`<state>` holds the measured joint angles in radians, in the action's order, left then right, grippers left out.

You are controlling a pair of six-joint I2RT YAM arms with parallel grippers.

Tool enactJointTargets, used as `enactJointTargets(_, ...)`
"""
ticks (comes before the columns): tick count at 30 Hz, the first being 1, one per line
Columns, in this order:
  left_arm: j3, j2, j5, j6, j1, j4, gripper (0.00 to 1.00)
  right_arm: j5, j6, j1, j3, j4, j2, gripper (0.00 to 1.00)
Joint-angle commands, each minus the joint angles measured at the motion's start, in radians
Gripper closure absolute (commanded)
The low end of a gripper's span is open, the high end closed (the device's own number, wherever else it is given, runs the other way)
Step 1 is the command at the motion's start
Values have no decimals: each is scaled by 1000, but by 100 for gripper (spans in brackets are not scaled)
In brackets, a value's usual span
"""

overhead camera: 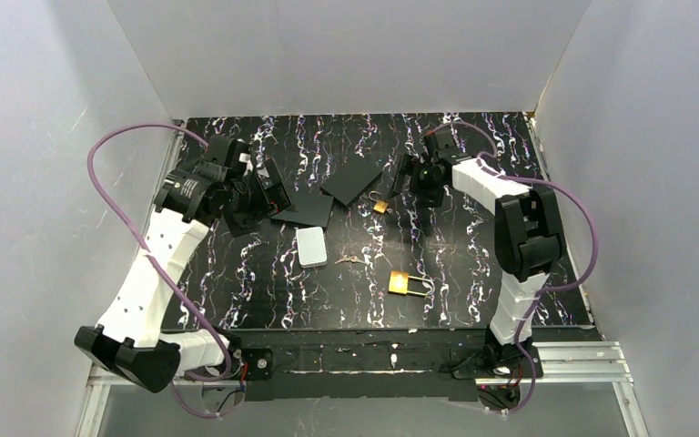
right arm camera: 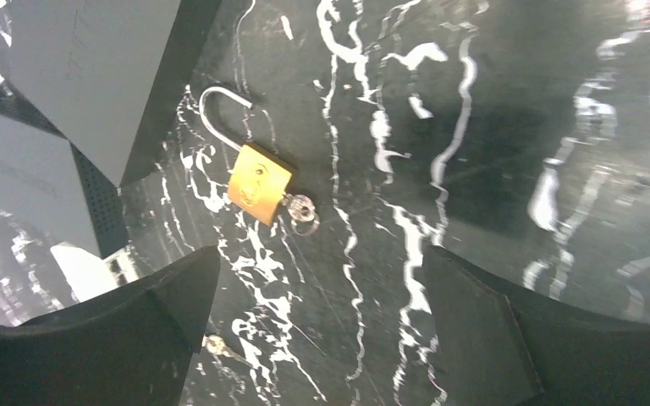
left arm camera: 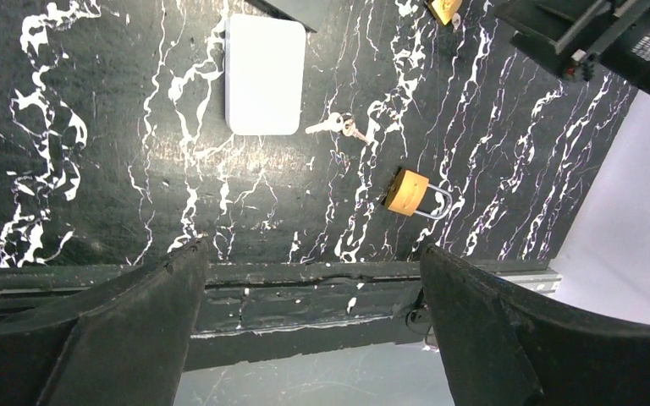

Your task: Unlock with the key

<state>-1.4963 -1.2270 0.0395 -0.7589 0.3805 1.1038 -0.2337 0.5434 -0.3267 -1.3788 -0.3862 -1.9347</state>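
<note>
Brass padlock [right arm camera: 259, 183] on marbled surface [right arm camera: 491, 127], small key [right arm camera: 302, 207] in its base (likely stiff, slippery; pinch the bow) | right gripper [right arm camera: 317, 254] spread, empty, near padlock | left gripper [left arm camera: 313, 247] spread

Left gripper [left arm camera: 311, 254] and right gripper [right arm camera: 322, 254] hover, jaws apart.
</note>
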Motion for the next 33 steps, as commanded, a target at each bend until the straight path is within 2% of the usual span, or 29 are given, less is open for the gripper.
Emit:
enactJointTargets(1,-77,-45,9,87,-6,63,8,240,-125,-14,-92,-191,118,2)
enactJointTargets(5,-121,-111,45,147,5,115,12,384,-147,-57,-155,-353,157,2)
enactJointTargets(9,-134,-161,38,197,85,114,12,412,-20,-64,-110,-499,230,2)
enactJointTargets(14,-150,-232,-43,272,266,93,13,368,113,-66,49,-554,399,2)
enactJointTargets(19,-114,-284,-101,317,405,25,13,388,133,-66,168,-571,558,2)
enactJointTargets(24,-87,-341,-121,294,435,13,16,398,72,-66,233,-593,674,2)
enactJointTargets(26,-70,-357,-111,270,440,6,19,350,16,-66,244,-581,721,2)
enactJointTargets(30,-33,-329,-153,192,440,12,23,69,-145,-68,317,-382,827,6)
enactJointTargets(33,19,-258,-207,85,428,61,25,-4,-267,-93,306,-306,812,7)
